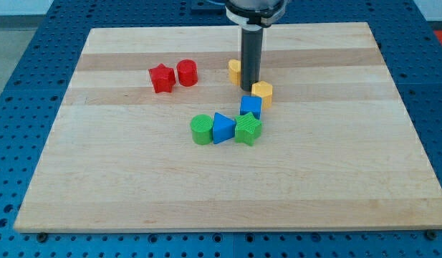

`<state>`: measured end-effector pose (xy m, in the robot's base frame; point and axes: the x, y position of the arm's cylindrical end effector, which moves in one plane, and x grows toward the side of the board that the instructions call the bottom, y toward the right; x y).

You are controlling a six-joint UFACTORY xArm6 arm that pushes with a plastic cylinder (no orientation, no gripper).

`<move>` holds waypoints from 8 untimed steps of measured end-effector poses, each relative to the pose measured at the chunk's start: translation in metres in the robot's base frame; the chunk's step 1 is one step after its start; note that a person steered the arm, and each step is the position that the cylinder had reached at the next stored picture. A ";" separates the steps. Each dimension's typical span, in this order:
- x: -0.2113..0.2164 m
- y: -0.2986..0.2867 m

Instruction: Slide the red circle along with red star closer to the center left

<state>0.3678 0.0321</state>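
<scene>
Between 2 yellow blocks (249, 82), my tip (250, 89)

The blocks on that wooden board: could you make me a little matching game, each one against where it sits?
Things:
1. red star
2. green circle
3. yellow hexagon
4. my tip

Places:
A. leftmost of the low cluster
B. between the two yellow blocks
C. touching the red circle, on its left
D. just above the blue cube

Pairs: 1-C, 2-A, 3-D, 4-B
</scene>
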 end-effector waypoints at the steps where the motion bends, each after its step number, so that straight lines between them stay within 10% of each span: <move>1: -0.034 -0.037; 8: -0.046 -0.154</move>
<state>0.3222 -0.1217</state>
